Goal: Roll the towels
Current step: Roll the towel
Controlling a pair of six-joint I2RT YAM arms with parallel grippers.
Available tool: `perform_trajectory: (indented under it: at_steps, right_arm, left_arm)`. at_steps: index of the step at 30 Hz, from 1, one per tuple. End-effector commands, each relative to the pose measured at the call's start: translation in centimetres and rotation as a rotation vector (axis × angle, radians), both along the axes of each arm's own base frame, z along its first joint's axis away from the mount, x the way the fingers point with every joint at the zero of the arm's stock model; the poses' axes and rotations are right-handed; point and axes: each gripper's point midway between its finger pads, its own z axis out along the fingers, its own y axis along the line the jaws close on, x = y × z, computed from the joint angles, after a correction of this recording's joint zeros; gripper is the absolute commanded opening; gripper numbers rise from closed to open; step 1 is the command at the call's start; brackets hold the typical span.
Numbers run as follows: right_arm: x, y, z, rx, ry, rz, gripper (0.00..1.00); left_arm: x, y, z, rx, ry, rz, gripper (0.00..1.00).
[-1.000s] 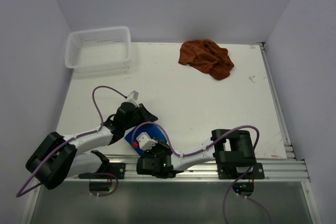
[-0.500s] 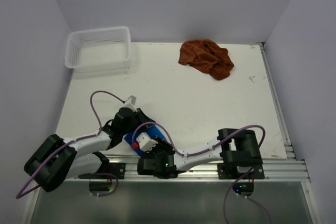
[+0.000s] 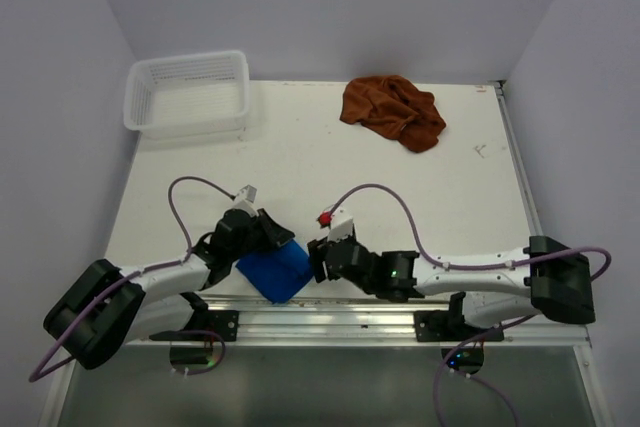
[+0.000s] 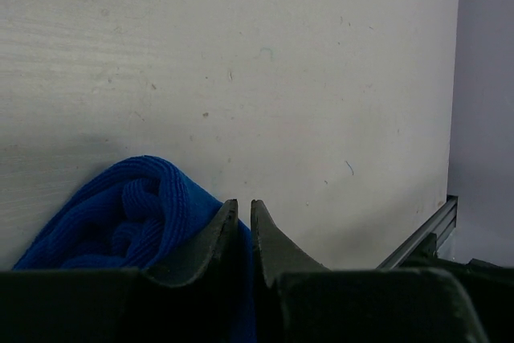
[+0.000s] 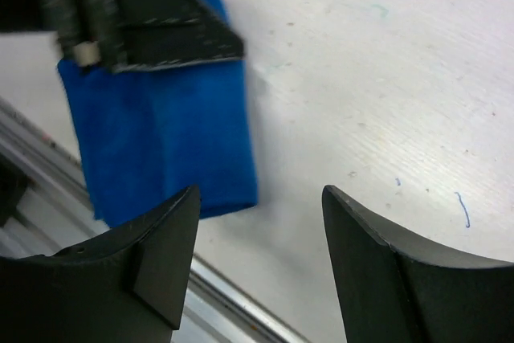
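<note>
The blue towel (image 3: pixel 276 272) lies rolled into a short bundle at the table's near edge, also seen in the right wrist view (image 5: pixel 161 134) and the left wrist view (image 4: pixel 120 214). My left gripper (image 3: pixel 283 239) rests on its far end, jaws (image 4: pixel 243 202) nearly together with blue cloth pinched between them. My right gripper (image 3: pixel 318 259) hovers just right of the roll, open (image 5: pixel 261 198), with bare table between its fingers. The rust-brown towel (image 3: pixel 392 112) lies crumpled at the far side of the table, right of centre.
A white mesh basket (image 3: pixel 187 94) sits at the far left corner. A metal rail (image 3: pixel 380 312) runs along the near edge just below the blue roll. The table's right edge has a raised strip (image 3: pixel 525 197).
My right arm has swung out from over the blue towel to its right side and its jaws have opened wide. The left gripper stays on the towel.
</note>
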Motion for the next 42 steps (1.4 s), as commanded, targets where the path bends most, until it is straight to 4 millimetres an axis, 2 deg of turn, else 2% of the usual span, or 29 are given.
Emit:
perform_trajectory:
  at_steps: [1,2,3,6,8,10,13,16,19,26,31,32,34,36,37,38,41,42]
  right_arm:
    - [0.9,1.5,0.9,0.292,0.19,0.0,0.66]
    - [1.0,1.3,0.3,0.323,0.235,-0.008,0.67]
    - [1.5,1.7,0.9,0.385,0.269,0.001,0.68]
    - [1.8,2.6,-0.5,0.449,0.379,-0.009,0.68]
    - [1.8,3.4,-0.5,0.504,0.409,-0.005,0.68]
    - [1.5,4.0,-1.6,0.501,0.44,0.005,0.68]
    - [1.1,4.7,-2.1,0.53,0.473,0.017,0.68]
    - [1.0,4.7,-3.9,0.492,0.486,-0.001,0.67]
    - [0.8,4.5,-5.2,0.46,0.495,-0.002,0.63]
    - [-0.8,4.6,-6.2,0.343,0.447,0.024,0.55]
    - [-1.0,4.4,-7.1,0.287,0.428,0.008,0.39]
    - [-1.3,4.2,-7.5,0.25,0.415,0.013,0.32]
    - [-0.7,4.2,-6.8,0.226,0.36,-0.006,0.28]
    - [-0.8,3.7,-6.9,0.164,0.321,-0.004,0.27]
    - [0.1,3.8,-5.9,0.161,0.269,-0.03,0.27]
    - [0.2,3.0,-6.3,0.111,0.259,-0.051,0.26]
    - [1.5,2.3,-5.2,0.054,0.165,-0.09,0.28]
    - [1.7,2.2,-5.0,0.043,0.148,-0.094,0.27]
  left_arm:
    - [-1.1,1.4,-2.1,0.068,0.047,0.019,0.16]
    - [-1.2,1.5,-2.3,0.072,0.05,0.017,0.16]
    - [-1.2,1.4,-2.3,0.073,0.051,0.013,0.16]
    - [-1.4,1.5,-2.4,0.08,0.055,0.008,0.16]
    - [-1.6,1.7,-2.6,0.081,0.056,0.008,0.16]
    - [-1.9,1.9,-2.8,0.084,0.062,0.008,0.16]
    - [-2.2,2.1,-3.0,0.087,0.063,0.011,0.15]
    - [-2.4,2.3,-3.2,0.09,0.067,0.014,0.15]
    - [-2.5,2.5,-3.2,0.092,0.064,0.019,0.15]
    - [-2.2,2.9,-3.2,0.111,0.052,0.037,0.15]
    - [-2.2,2.9,-3.2,0.107,0.051,0.038,0.15]
    - [-2.1,2.8,-3.0,0.104,0.046,0.038,0.15]
    - [-1.8,2.6,-2.5,0.095,0.036,0.04,0.15]
    - [-1.1,2.4,-1.4,0.087,0.013,0.051,0.15]
    - [-0.9,2.4,-0.8,0.085,-0.004,0.054,0.15]
    - [-0.6,2.3,-0.2,0.078,-0.02,0.057,0.15]
    - [0.3,1.7,1.9,0.064,-0.058,0.052,0.16]
    - [1.3,1.7,3.2,0.066,-0.088,0.073,0.16]
